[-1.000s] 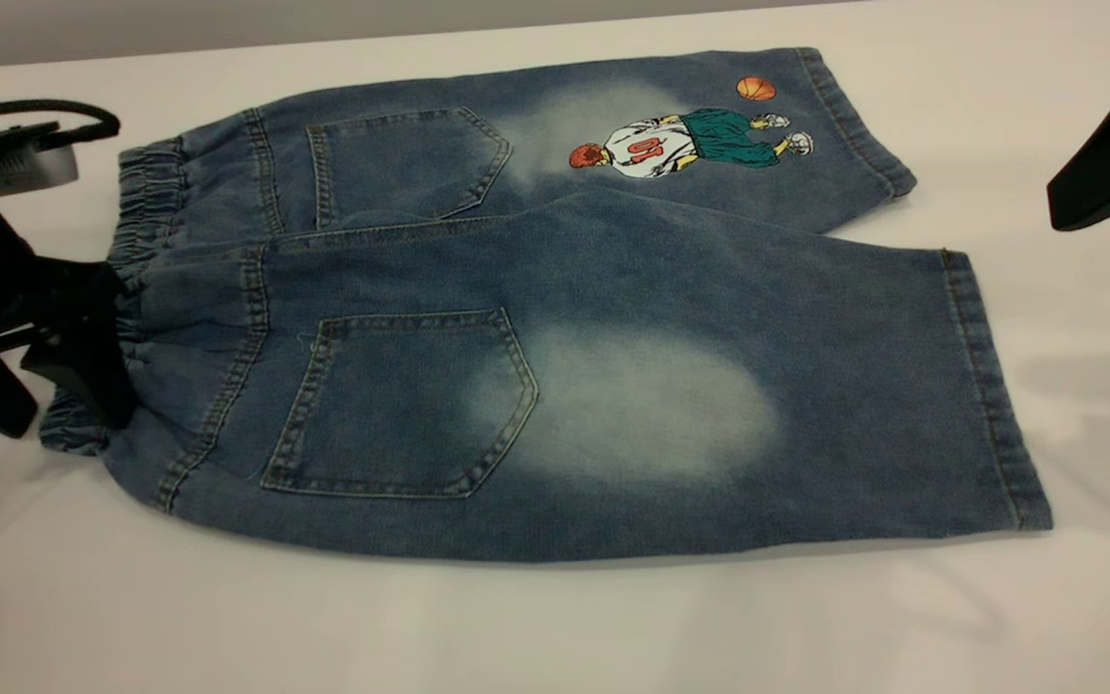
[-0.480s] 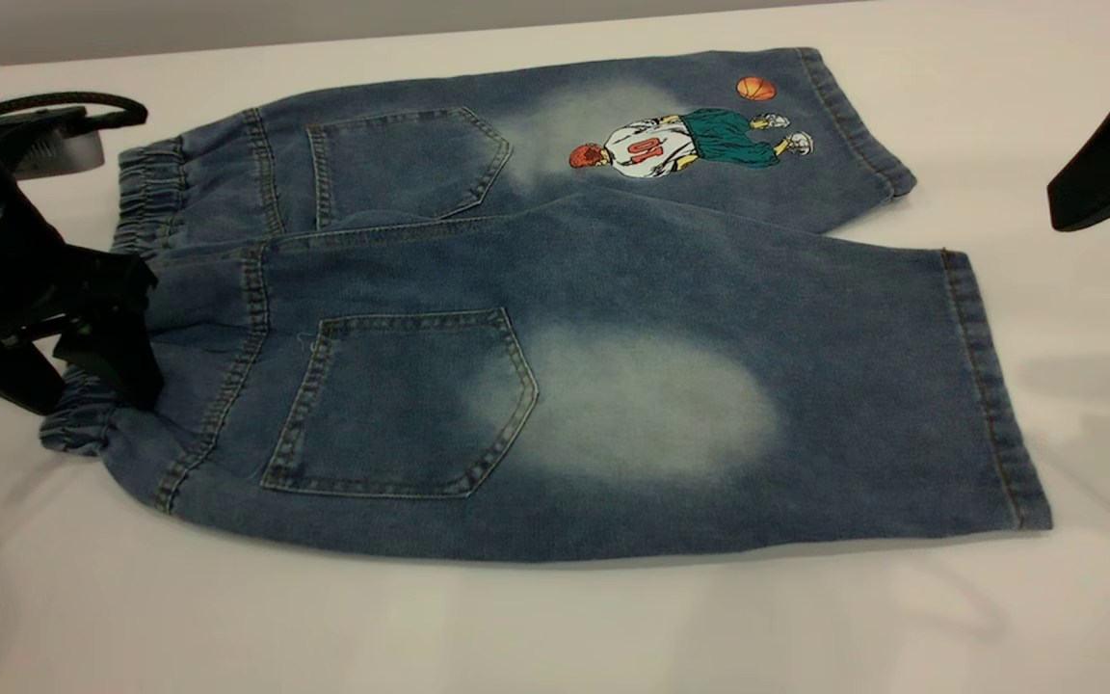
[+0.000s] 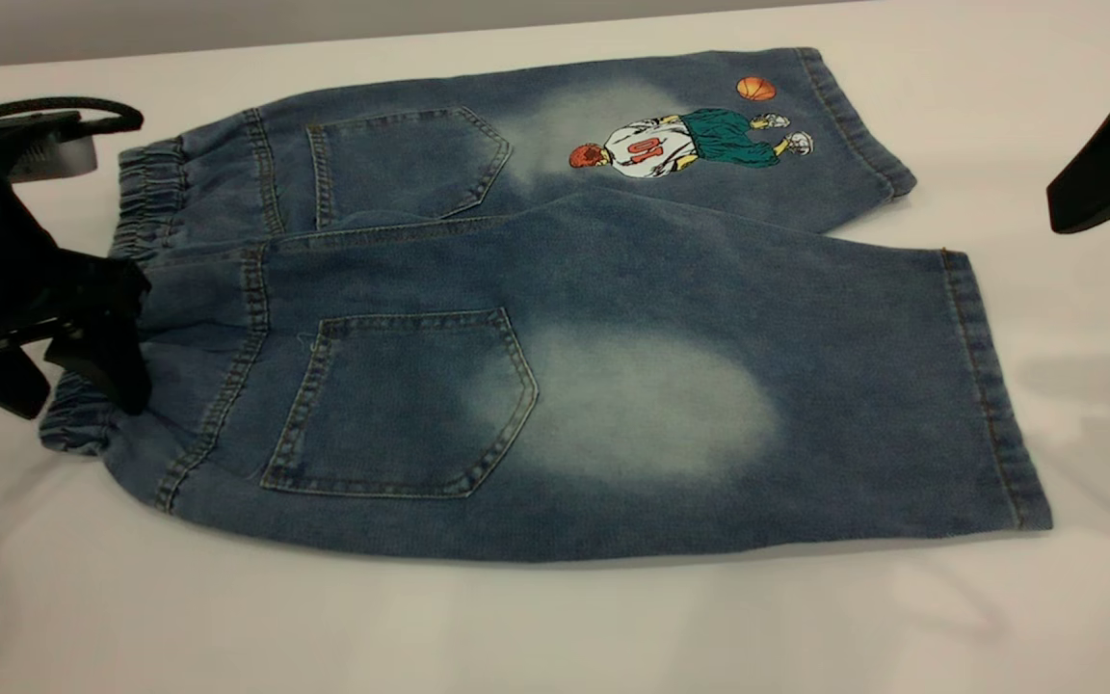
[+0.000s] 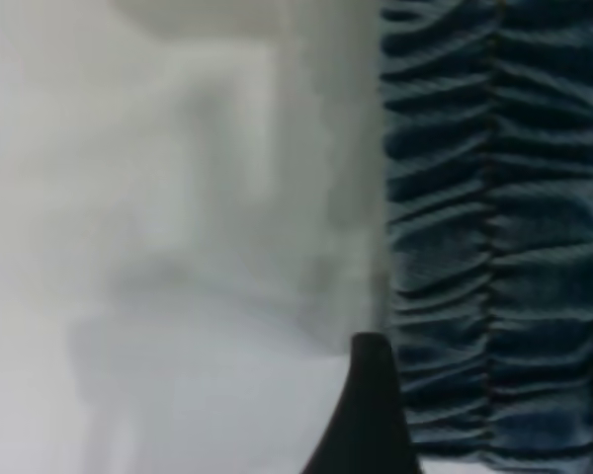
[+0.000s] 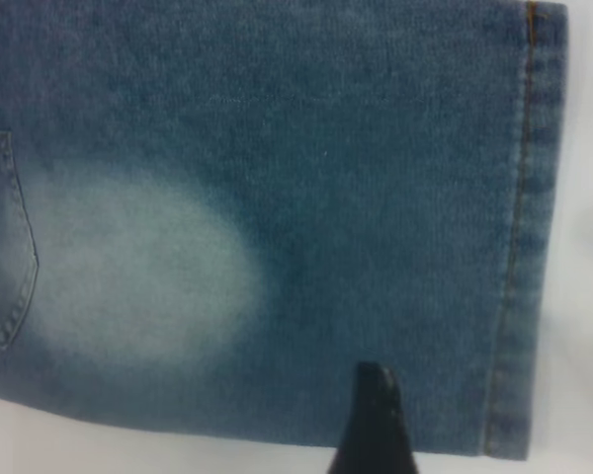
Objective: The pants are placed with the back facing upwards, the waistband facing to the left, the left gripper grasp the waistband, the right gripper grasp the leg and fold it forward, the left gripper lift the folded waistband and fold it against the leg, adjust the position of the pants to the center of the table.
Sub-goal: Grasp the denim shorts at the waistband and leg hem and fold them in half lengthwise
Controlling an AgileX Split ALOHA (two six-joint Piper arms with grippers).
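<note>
– Two grippers and one pair of pants (image 3: 613,318) on record?
– Confirmed. Counted on the pants: two legs, two back pockets (image 3: 401,400), two faded patches, one basketball-player print (image 3: 680,140) on the far leg. Laid flat, back up, on the white table (image 3: 555,627), waistband (image 3: 145,193) toward the left. Grey wall strip behind the table.
– Gripper status?
– Left gripper (image 3: 88,413): jaws apart at the near part of the waistband, one finger (image 3: 107,361) over the gathered denim, the other off the cloth edge. Right gripper (image 3: 1104,173): raised beyond the leg hems, cut off by the frame edge; open or closed not determinable. Hidden behind the left gripper: part of the waistband.
</note>
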